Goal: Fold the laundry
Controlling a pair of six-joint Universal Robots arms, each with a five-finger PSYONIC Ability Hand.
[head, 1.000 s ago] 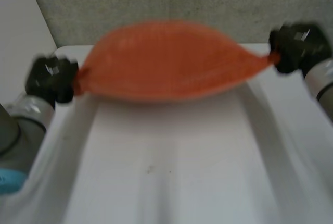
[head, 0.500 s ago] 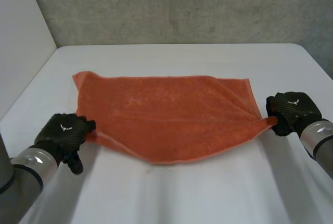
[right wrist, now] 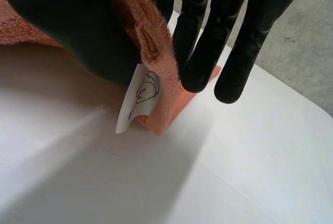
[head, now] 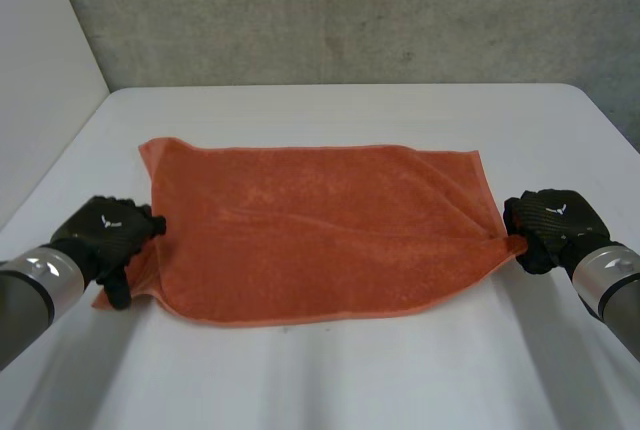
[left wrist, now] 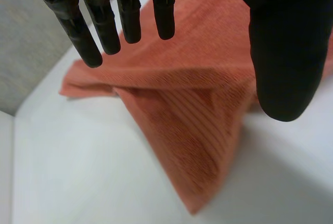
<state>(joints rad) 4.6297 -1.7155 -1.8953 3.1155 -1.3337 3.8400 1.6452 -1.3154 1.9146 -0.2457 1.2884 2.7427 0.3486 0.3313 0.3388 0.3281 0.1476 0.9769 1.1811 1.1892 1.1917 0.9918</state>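
Orange towel [head: 320, 230] is spread flat on the white table [head: 350, 380], long edges running across between the arms. This is judged to be the flat layout needed before a first fold. Left hand [head: 105, 235] is placed at the near left corner and right hand [head: 550, 222] at the near right corner, so that the near edge can be controlled from both ends. Left wrist view: fingers [left wrist: 106, 26] are held straight and well apart from the thumb, and nothing is gripped. The corner lies below that gap on the table, with a small flap turned over on itself; contact with the fingertips cannot be determined. Right wrist view: the towel edge is pinched between the thumb and straight fingers [right wrist: 208, 52]. A white label [right wrist: 139, 96] hangs just below the pinch, and the corner tip touches the table. A diagonal crease runs from this corner into the cloth, judged to come from tension at the pinch. The left corner would need to be grasped before any lift.
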